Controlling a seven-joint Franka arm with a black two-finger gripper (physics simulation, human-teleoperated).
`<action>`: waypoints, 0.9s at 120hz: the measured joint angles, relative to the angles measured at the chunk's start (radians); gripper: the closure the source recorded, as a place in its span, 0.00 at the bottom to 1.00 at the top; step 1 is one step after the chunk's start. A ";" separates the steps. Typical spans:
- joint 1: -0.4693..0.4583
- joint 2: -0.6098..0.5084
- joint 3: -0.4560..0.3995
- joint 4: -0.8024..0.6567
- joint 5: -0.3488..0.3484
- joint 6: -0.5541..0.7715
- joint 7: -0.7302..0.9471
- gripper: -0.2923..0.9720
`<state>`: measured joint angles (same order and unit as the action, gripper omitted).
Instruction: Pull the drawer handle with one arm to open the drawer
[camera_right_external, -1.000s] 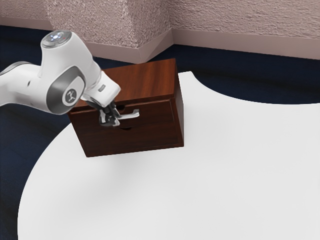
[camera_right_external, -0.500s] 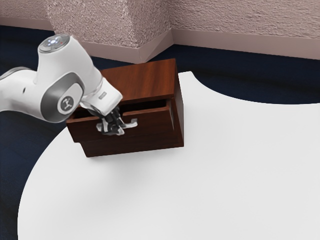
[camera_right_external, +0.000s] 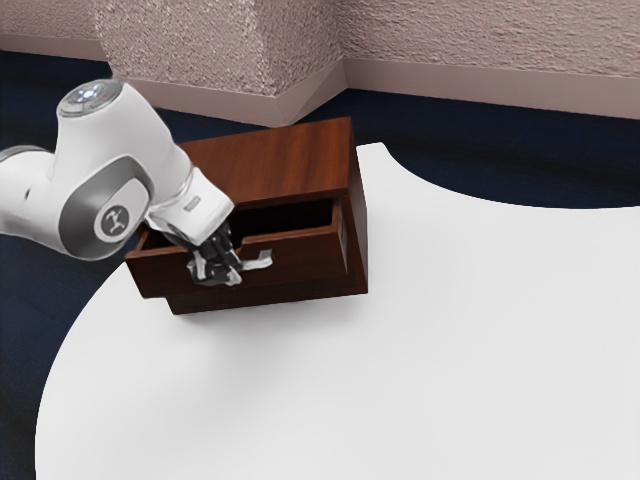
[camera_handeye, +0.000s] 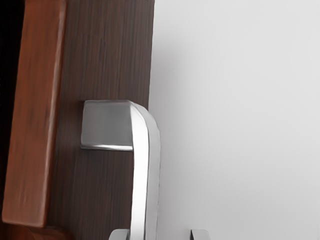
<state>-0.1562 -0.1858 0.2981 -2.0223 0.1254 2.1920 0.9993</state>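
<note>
At the exterior view's left, white arm (camera_right_external: 110, 190) down to gripper (camera_right_external: 218, 266) — fingers (camera_handeye: 120, 234) apart, straddling silver handle (camera_right_external: 256, 260), not clamped. Drawer (camera_right_external: 300, 252) partly out of wooden cabinet (camera_right_external: 295, 160) on white table (camera_right_external: 450, 350). Best pulled straight along drawer's travel, no twist — else handle may slip. Drawer interior dark, contents unreadable; contact w/ handle hard to judge.
</note>
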 joint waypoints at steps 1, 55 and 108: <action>0.000 -0.002 0.000 -0.002 0.000 -0.001 0.000 0.71; 0.001 -0.103 -0.024 -0.092 0.007 -0.026 -0.021 0.72; 0.007 -0.205 -0.067 -0.183 0.023 -0.047 -0.047 0.73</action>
<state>-0.1490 -0.3904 0.2314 -2.2053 0.1485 2.1454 0.9523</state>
